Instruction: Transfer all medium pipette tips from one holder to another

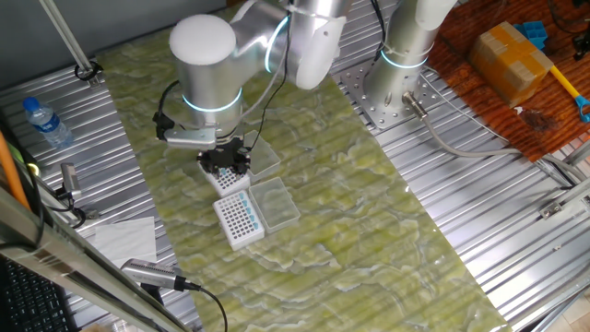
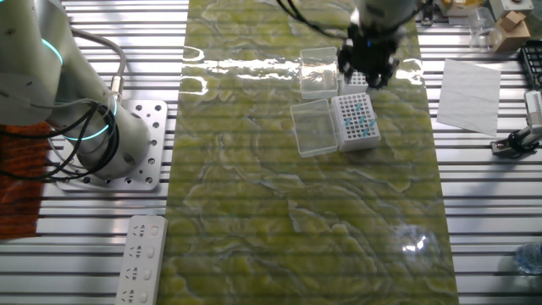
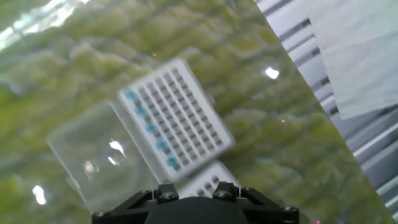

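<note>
A white holder (image 3: 177, 124) lies on the green mat with its clear lid (image 3: 93, 155) hinged open. The medium pipette tips (image 3: 151, 127) fill one edge row of it as blue dots, and its other holes are dark. A second white holder (image 3: 205, 182) sits right beside it, half hidden under my hand. In the fixed views my gripper (image 1: 224, 166) (image 2: 368, 61) hangs directly over this second holder (image 2: 354, 82). The black fingers hide what is between them, and no tip shows there. The holder with the blue tips (image 2: 362, 123) stands just in front of the gripper.
The second holder's clear lid (image 2: 318, 68) lies open beside it. A white paper sheet (image 2: 470, 93) rests on the ribbed metal table off the mat. A water bottle (image 1: 46, 124) and cables stand at the table's edge. A white power strip (image 2: 140, 258) lies near the arm's base.
</note>
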Action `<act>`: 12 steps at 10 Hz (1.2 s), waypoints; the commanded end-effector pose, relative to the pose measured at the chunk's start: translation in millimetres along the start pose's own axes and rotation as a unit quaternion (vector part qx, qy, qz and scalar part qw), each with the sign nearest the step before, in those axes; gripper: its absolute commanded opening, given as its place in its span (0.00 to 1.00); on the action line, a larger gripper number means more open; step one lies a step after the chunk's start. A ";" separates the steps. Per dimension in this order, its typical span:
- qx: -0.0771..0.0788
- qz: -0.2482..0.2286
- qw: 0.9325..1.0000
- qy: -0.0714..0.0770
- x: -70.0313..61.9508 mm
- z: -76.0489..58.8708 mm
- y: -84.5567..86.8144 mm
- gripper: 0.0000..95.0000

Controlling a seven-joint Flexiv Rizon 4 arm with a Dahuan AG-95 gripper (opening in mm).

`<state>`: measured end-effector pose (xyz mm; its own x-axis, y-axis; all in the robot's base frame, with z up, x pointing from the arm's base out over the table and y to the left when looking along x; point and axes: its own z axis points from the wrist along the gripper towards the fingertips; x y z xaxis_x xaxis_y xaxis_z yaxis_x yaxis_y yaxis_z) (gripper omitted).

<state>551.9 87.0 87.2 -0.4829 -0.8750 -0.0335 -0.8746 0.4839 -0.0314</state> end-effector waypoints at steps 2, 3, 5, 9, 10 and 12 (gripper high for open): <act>0.003 -0.018 1.000 0.007 6.0 6.3 -3.0 0.40; 0.003 -0.025 1.000 0.006 12.6 9.8 -6.3 0.40; 0.003 -0.029 1.000 0.006 15.6 12.0 -7.7 0.40; 0.007 -0.032 0.999 0.008 19.9 19.1 -7.2 0.00; 0.007 -0.034 0.999 0.008 21.5 19.6 -7.0 0.00; 0.007 -0.037 0.999 0.008 24.0 19.6 -7.8 0.00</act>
<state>547.3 62.1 66.7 -0.4171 -0.9087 -0.0162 -0.9074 0.4173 -0.0496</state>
